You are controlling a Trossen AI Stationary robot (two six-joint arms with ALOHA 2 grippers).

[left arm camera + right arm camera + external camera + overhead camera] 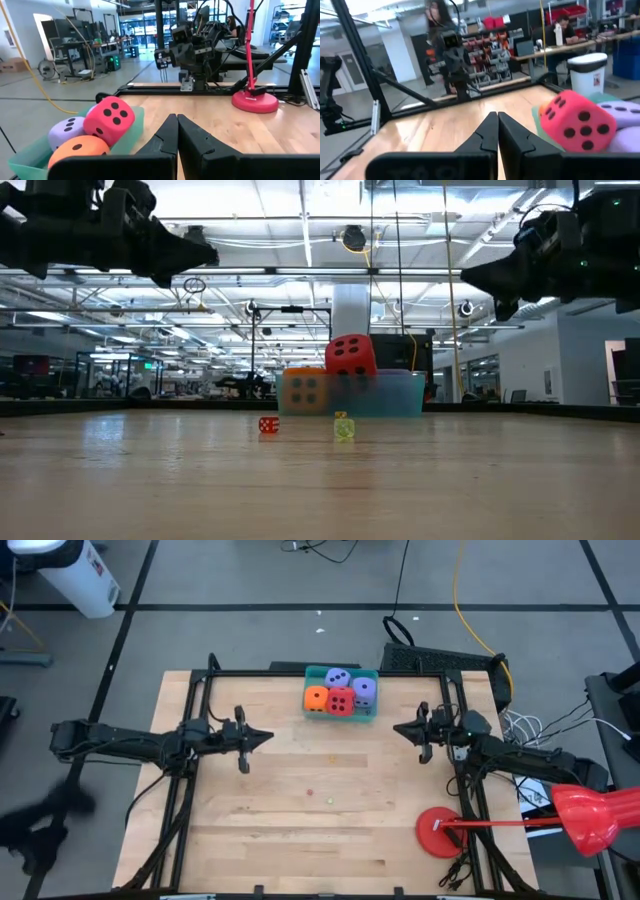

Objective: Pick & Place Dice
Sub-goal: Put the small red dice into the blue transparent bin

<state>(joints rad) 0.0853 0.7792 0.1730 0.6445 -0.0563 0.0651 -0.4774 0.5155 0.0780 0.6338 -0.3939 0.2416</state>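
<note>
Four soft dice sit in a teal tray (372, 712) at the table's far middle: orange (316, 698), red (340, 701) on top, and two lavender (338, 679) (365, 690). They also show in the left wrist view (109, 119) and the right wrist view (576, 121). My left gripper (268, 737) is shut and empty, raised left of the tray. My right gripper (398, 729) is shut and empty, raised right of it.
Two tiny dice, red (268, 425) and yellow-green (344, 427), lie on the bare wood mid-table. A flat red round base (442, 832) with a red rod stands at the near right. A black frame (300, 673) rims the table.
</note>
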